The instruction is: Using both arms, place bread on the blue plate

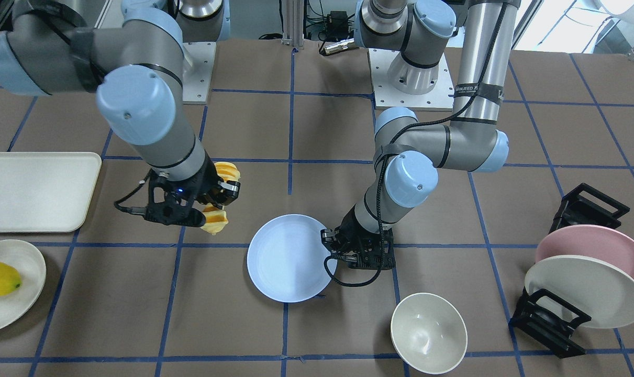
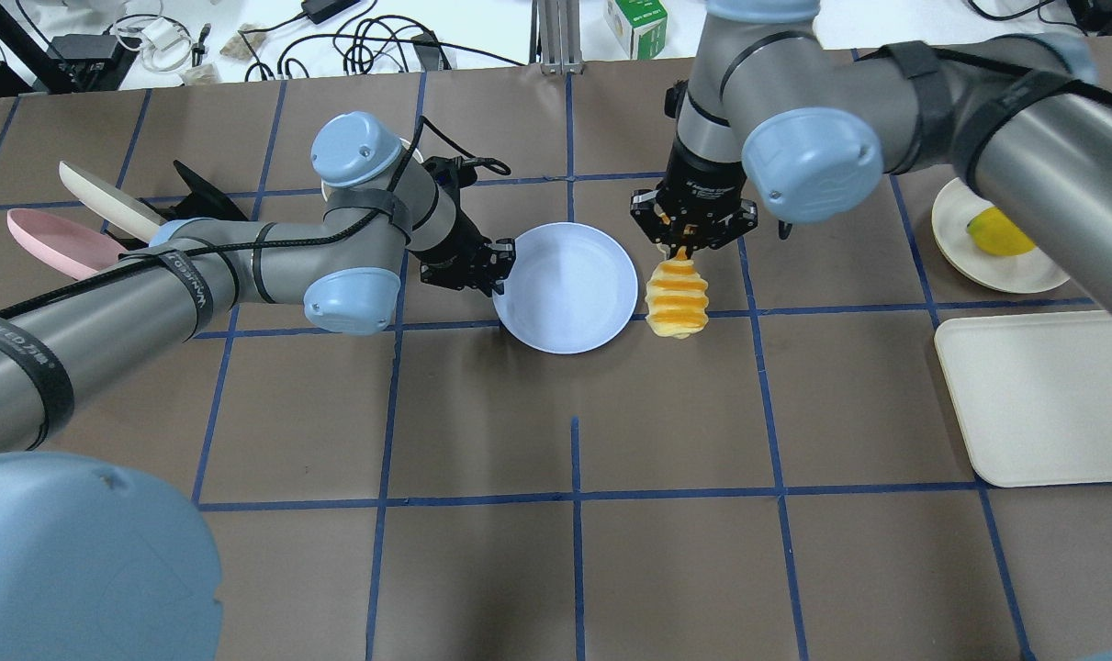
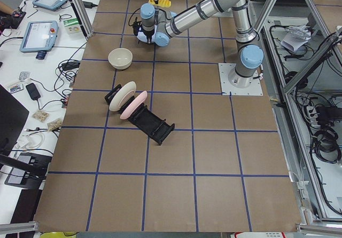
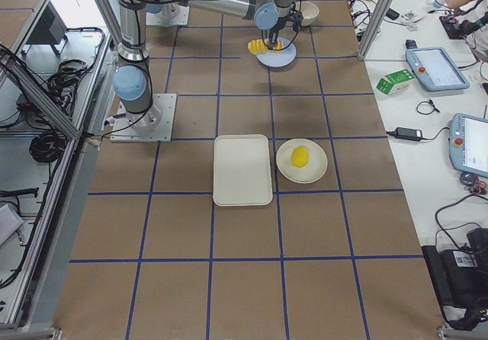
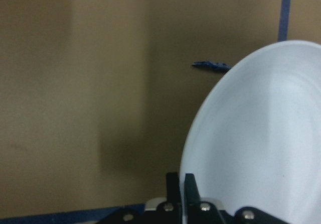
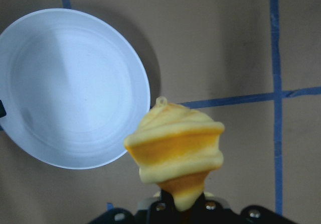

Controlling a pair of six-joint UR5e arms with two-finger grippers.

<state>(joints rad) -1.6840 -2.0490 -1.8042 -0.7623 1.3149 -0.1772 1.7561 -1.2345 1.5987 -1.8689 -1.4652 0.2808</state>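
Overhead exterior shows the right pincer [image 2: 680, 249] pinching the bread [image 2: 676, 299], hanging just right of the blue plate [image 2: 569, 286] (its left rim pinched by the left pincer [image 2: 502, 266]); a cream plate [image 2: 1005, 272] far right holds a lemon [image 2: 998, 231].

I work in a robotics lab, not a kitchen. My left arm [image 2: 151, 294] and right arm [image 2: 978, 101] are bolted through metal base plates [image 1: 382, 100] to a counter [image 2: 574, 569] covered in brown sheeting, marked into squares with blue tape [image 2: 482, 497]. Aluminium frame posts [image 4: 371, 16] stand at its edges. On the white bench alongside lie teach pendants [image 3: 38, 36], a power brick and loose cables [image 2: 372, 46]. More cable bundles [image 3: 323, 136] hang beside the frame.
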